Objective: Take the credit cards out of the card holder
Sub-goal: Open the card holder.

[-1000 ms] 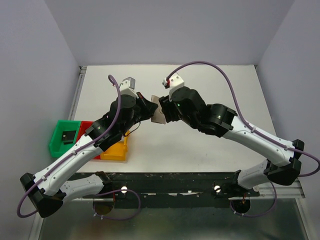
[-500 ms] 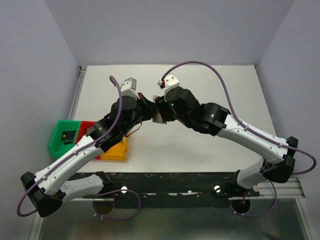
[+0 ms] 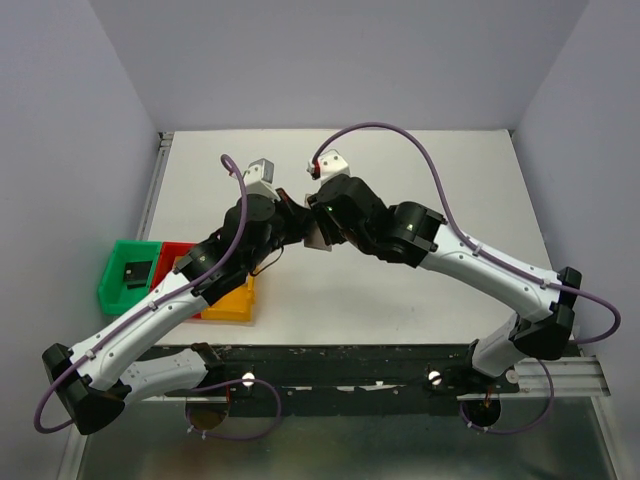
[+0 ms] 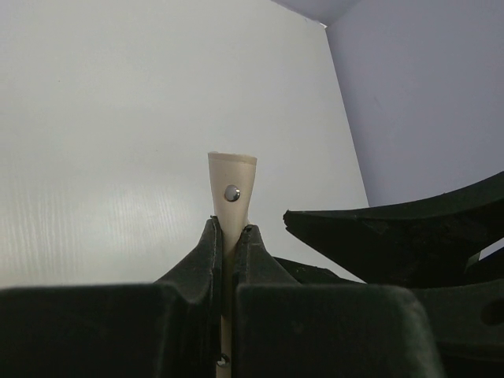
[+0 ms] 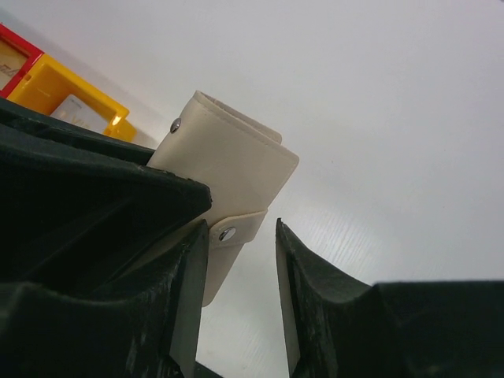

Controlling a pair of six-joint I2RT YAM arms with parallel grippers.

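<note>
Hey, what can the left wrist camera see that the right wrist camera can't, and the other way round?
Only the left wrist: the card holder seen edge-on. Only the right wrist: the holder's closed cream face, the yellow bin, the red bin, and the right gripper open astride the snap tab. Both: the card holder, the left gripper shut on it, and the white table.
</note>
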